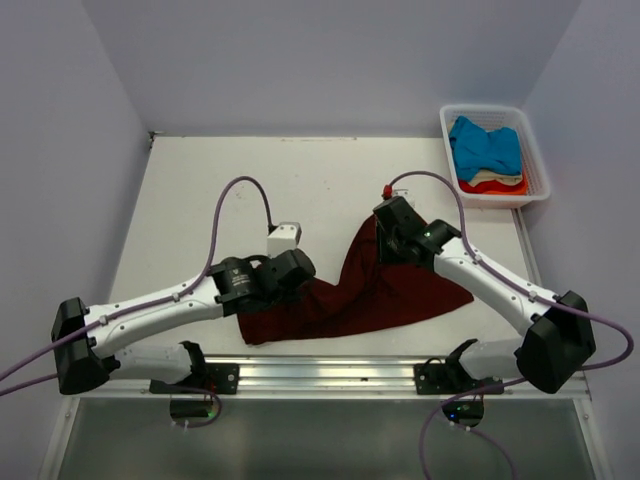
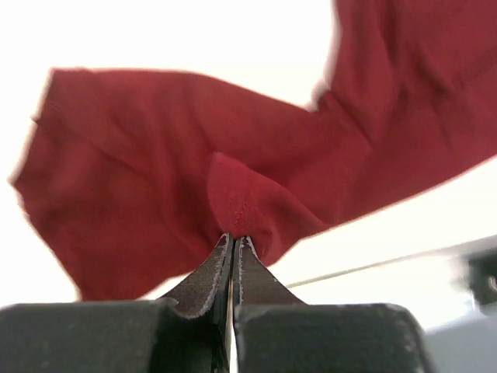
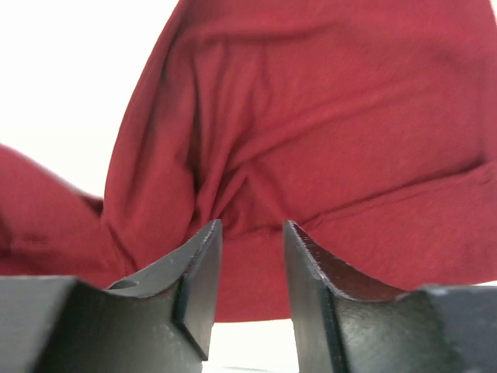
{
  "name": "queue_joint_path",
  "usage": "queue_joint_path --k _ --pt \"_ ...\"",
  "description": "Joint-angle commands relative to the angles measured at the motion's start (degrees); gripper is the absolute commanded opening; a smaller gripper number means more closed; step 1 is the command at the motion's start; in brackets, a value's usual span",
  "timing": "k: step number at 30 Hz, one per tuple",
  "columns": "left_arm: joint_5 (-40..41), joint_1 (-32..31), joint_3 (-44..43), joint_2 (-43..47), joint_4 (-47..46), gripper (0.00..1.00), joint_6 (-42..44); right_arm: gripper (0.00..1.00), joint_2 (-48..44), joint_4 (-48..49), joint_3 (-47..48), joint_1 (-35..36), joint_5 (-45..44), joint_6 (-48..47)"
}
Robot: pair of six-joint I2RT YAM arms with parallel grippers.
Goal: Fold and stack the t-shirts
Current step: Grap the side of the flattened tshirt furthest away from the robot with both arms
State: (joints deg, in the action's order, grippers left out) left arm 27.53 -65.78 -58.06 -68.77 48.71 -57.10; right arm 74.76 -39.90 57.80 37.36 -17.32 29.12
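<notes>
L gripper point(image 2: 234, 242): pinching maroon t-shirt point(image 2: 132, 163) fold, low-centre | R gripper point(image 3: 250, 233): jaws spread at cloth | tip: R bite edge, then pull taut evenly

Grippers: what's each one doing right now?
Left gripper: closed, pinching a fold of the maroon shirt.
Right gripper: open, jaws apart over the shirt.

Matt, creased maroon cloth t-shirt point(image 1: 380, 295); white slatted plastic basket point(image 1: 480, 108).
</notes>
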Motion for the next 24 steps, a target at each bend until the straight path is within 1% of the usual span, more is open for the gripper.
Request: queue_joint_path --k 1,3,4,6,7,9,10,11,12,17,20,24 --pt "6.04 7.21 -1.62 -0.48 0.27 0.00 10.57 0.44 2.22 0.53 6.17 -2.46 -5.62 -1.17" --pt "6.40 10.65 -1.96 -0.66 -3.94 0.00 14.63 0.47 4.67 0.96 7.93 -5.10 -5.53 -1.79" --pt "6.57 14.06 -2.92 -0.92 -5.19 0.00 18.57 0.48 5.65 1.23 9.86 -7.20 -4.49 -2.14" --pt "6.57 17.68 -4.94 -2.68 -8.00 0.00 21.84 0.50 8.80 1.40 11.71 -9.49 -4.04 -2.67" --pt "6.66 20.66 -7.22 -3.47 -9.15 0.00 25.25 0.50 10.13 1.49 13.63 -10.46 -3.77 -2.84" --pt "6.31 23.31 -9.78 -6.36 -12.13 0.00 28.35 0.51 13.89 2.02 16.97 -12.75 -3.07 -3.63" --pt "5.87 25.59 -12.66 -7.68 -13.10 0.00 31.32 0.51 15.22 2.02 18.13 -13.19 -2.89 -3.90" --pt "5.78 26.57 -14.17 -10.65 -13.90 0.00 32.57 0.51 16.63 1.93 19.44 -14.06 -2.63 -4.16" --pt "5.26 28.41 -17.40 -12.25 -14.60 0.00 34.41 0.51 19.95 1.93 22.07 -14.33 -2.54 -4.34" --pt "3.76 32.46 -25.77 -22.96 -16.63 0.00 38.81 0.50 29.29 1.32 29.46 -16.79 -0.96 -5.48" --pt "3.32 35.27 -29.03 -26.75 -18.73 0.00 40.84 0.48 33.69 1.49 32.89 -18.11 -0.17 -6.01" --pt "0.96 41.59 -33.68 -31.24 -20.58 0.00 41.72 0.45 37.73 1.49 37.19 -19.87 0.71 -6.54"
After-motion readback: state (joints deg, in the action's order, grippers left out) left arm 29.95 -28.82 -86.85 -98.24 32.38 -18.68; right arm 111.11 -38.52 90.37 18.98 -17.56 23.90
